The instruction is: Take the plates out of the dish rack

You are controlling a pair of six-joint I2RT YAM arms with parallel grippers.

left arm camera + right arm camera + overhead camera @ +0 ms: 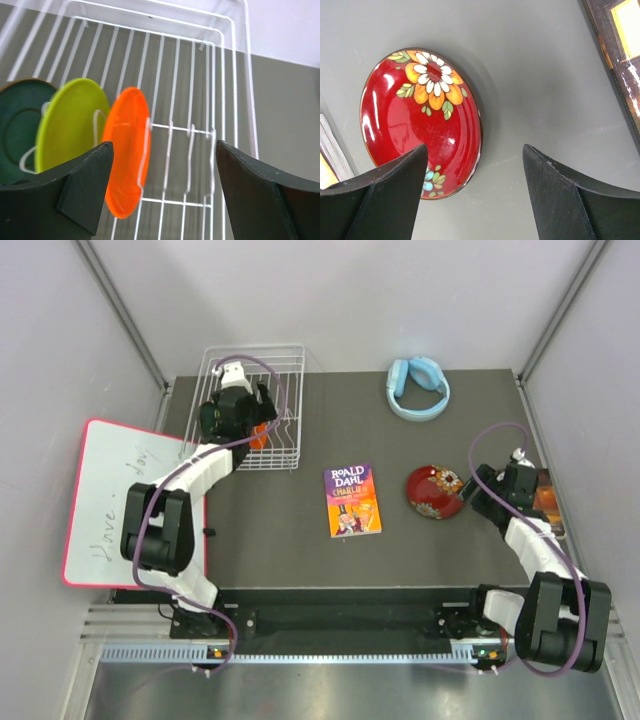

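Note:
The white wire dish rack (285, 375) stands at the table's back left. In the left wrist view the rack (200, 75) holds the dark green plate (17, 130), the lime green plate (67, 127) and the orange plate (127, 150) on edge between prongs. My left gripper (162, 170) is open above the rack, by the orange plate, holding nothing; from above it (240, 410) covers most of the plates. The glossy red flowered plate (434, 491) lies flat on the table. My right gripper (475, 175) is open beside the red plate's (420, 120) rim, empty.
A Roald Dahl paperback (352, 500) lies mid-table. Blue headphones (418, 387) sit at the back right. A whiteboard (115, 500) hangs over the left edge. A dark box (548, 495) lies at the right edge, next to my right gripper.

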